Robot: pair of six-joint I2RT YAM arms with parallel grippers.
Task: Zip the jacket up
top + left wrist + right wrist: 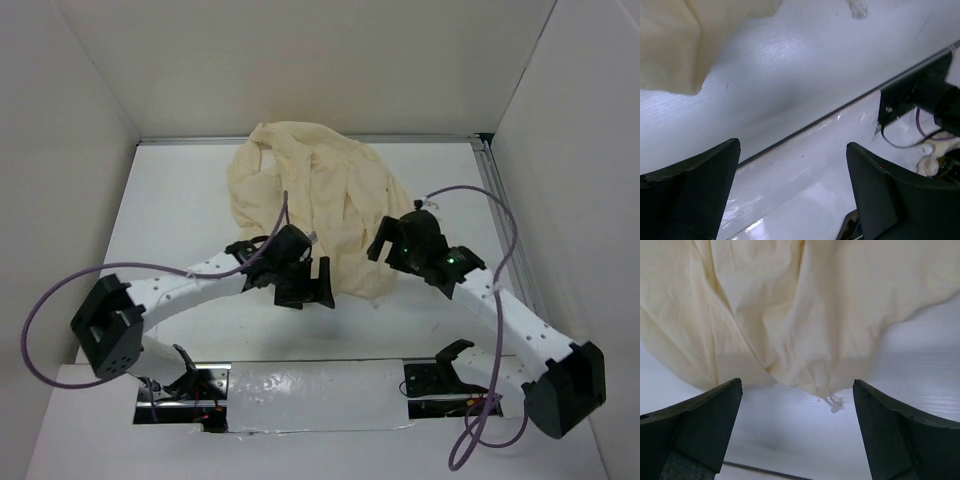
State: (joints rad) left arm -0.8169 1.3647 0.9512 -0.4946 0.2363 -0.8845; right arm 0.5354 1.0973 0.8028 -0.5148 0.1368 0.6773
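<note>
The jacket (310, 195) lies crumpled in a pale cream heap at the back middle of the white table. My left gripper (303, 292) is open and empty just in front of its near hem. In the left wrist view only a corner of the jacket (670, 47) shows, up and left of the gripper (792, 150). My right gripper (379, 247) is open and empty at the jacket's near right edge. In the right wrist view the jacket (790, 305) fills the top, and a small clear pull tab (833, 403) hangs from its hem just beyond the gripper (797, 387).
White walls enclose the table (180, 200) at the back and both sides. A metal rail (500, 210) runs along the right side. The near edge strip (805, 130) and the right arm's mount with cables (920, 105) show in the left wrist view.
</note>
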